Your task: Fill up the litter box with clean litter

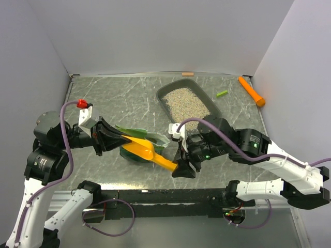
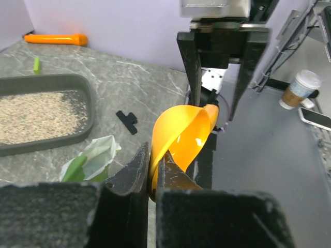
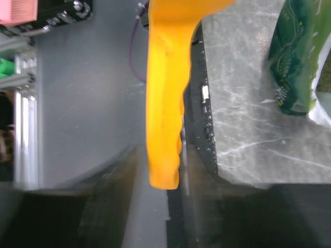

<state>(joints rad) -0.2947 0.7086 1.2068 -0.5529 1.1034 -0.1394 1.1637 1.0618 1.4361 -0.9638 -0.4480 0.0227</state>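
Litter box (image 1: 161, 98) sits far, right of centre on the worktop (image 1: 114, 98), holding litter (image 1: 186, 103). Nearer and left, a scoop (image 1: 142, 150) hangs over a green bag (image 3: 295, 57). Left claw (image 2: 152, 160) pinches the scoop's bowl rim; right claw (image 1: 182, 166) stands open around its handle.

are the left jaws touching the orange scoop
Touching. In the left wrist view the left gripper pinches the rim of the orange scoop between its jaws.
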